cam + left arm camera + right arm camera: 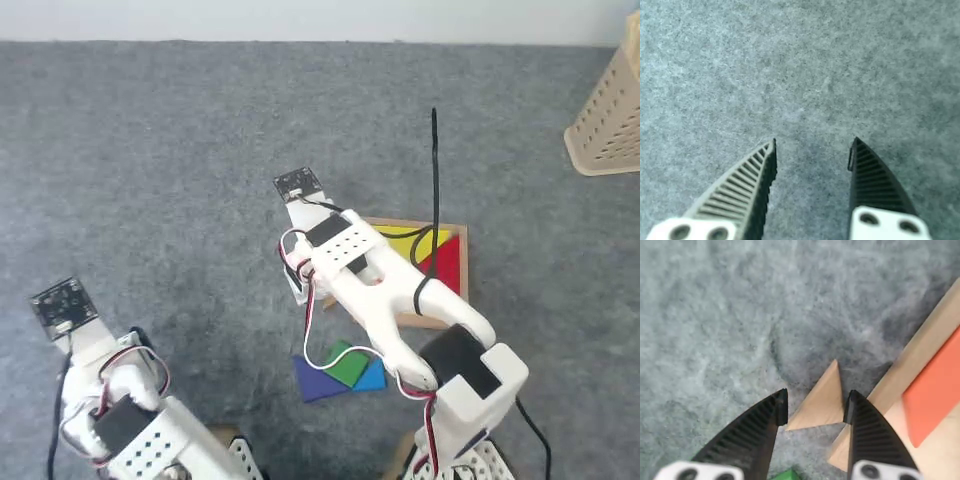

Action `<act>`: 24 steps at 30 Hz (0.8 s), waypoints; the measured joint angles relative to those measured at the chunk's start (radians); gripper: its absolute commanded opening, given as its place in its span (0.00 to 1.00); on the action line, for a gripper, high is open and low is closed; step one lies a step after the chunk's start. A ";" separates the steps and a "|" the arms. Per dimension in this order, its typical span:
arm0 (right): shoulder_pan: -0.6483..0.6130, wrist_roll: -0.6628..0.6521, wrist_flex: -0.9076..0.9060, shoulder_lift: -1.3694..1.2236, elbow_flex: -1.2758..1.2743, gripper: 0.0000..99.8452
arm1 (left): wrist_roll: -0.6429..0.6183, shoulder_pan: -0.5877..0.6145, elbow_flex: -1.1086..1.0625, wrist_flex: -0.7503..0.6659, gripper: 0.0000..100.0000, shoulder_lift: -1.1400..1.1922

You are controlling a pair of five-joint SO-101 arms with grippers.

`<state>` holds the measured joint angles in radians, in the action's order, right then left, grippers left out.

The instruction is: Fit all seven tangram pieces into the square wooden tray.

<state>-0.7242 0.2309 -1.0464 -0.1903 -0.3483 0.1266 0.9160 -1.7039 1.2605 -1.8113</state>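
Closest to the arm bases, a purple piece [315,380], a green piece [348,364] and a blue piece [373,377] are lying bunched together on the grey, felt-covered desk [180,150]. The left gripper [815,141] is hanging over bare felt, its fingers spread and holding nothing. Farther out, the right gripper [817,392] is standing with fingers parted either side of a plain wooden triangle [821,402]; whether they are touching it is unclear. The triangle is lying just beside the tray [466,262], where a yellow piece [410,245] and a red piece [450,262] are sitting. Beyond, a beige perforated basket [610,110] is standing near a pale wall [300,18].
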 measured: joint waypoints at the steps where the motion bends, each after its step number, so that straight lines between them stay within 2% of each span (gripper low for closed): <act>1: 0.000 0.000 0.000 0.000 0.000 0.19 | 0.000 0.000 0.000 0.000 0.23 0.000; 12: -0.002 0.003 0.000 0.000 -0.023 0.19 | 0.000 0.000 0.000 0.000 0.23 0.000; 18: 0.000 0.003 0.003 -0.058 -0.014 0.07 | 0.000 0.000 0.000 0.000 0.23 0.000; 22: 0.005 0.002 -0.025 -0.098 0.038 0.03 | 0.000 0.000 0.000 0.000 0.23 0.000; 24: 0.006 -0.040 -0.038 -0.114 0.060 0.01 | 0.000 0.000 0.000 0.000 0.23 0.000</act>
<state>-0.7181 0.1910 -1.0848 -0.3038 -0.2885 0.1266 0.9160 -1.7039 1.2605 -1.8113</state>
